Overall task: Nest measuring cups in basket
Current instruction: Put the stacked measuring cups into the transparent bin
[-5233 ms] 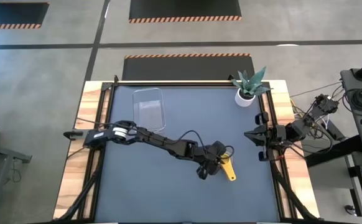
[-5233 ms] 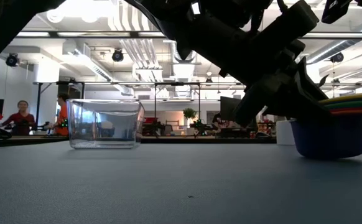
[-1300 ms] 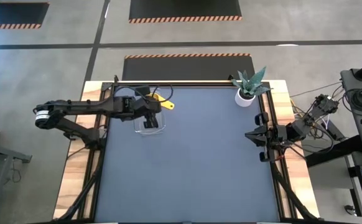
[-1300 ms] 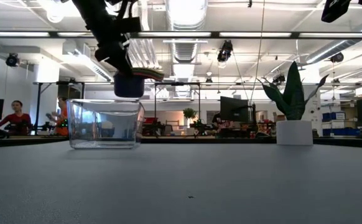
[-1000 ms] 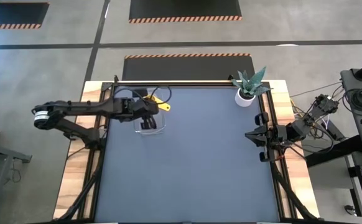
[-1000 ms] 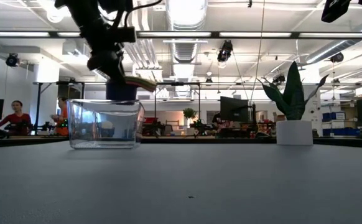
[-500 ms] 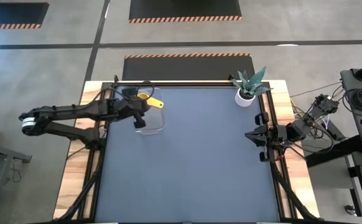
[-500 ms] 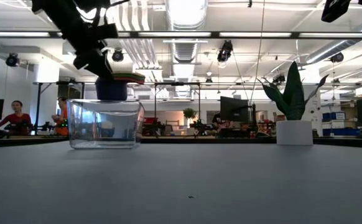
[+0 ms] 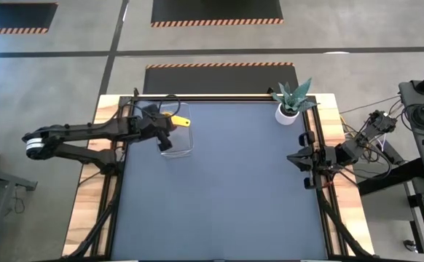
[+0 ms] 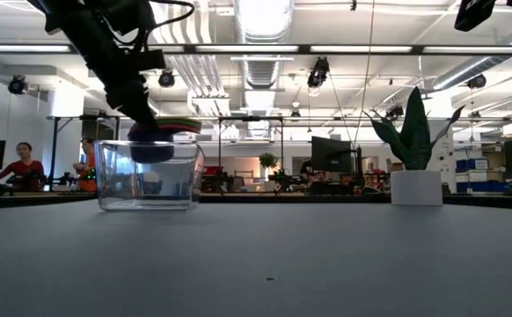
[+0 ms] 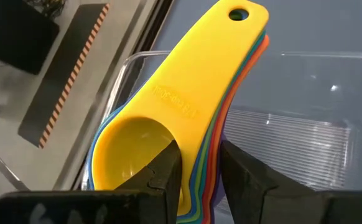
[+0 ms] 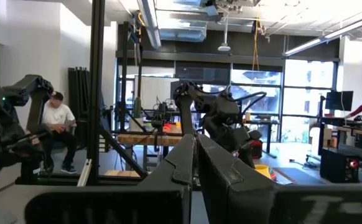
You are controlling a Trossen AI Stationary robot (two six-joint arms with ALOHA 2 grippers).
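Note:
The measuring cups [image 11: 187,106] are nested in one stack, yellow on top, with orange, green, blue and red rims below. My left gripper [image 11: 199,180] is shut on the stack over the clear basket [image 9: 183,146] at the table's far left. In the low view the stack's dark blue bottom [image 10: 154,151] dips just below the basket's rim [image 10: 146,143]. The yellow handle [image 9: 182,121] points toward the table's right. My right gripper [image 9: 301,159] waits shut at the table's right edge. My left gripper holds the stack at the bowls' side wall [image 11: 207,177], close to where the handles start. One finger [image 11: 167,167] is inside the yellow bowl and the other [image 11: 243,177] outside the stack. The fingers slant down from the table's left. The stack hangs about level, handles pointing away.
A white pot with a green plant [image 9: 290,108] stands at the far right corner. The dark mat [image 9: 226,196] reaches from the basket to the near edge. People [image 10: 29,164] sit in the room behind the table.
My left gripper has moved a long way toward the table's left and far edges and risen, still shut on the stack. The stack, earlier low near the table's middle, has been carried to the basket so that its bottom now sits inside the basket's opening.

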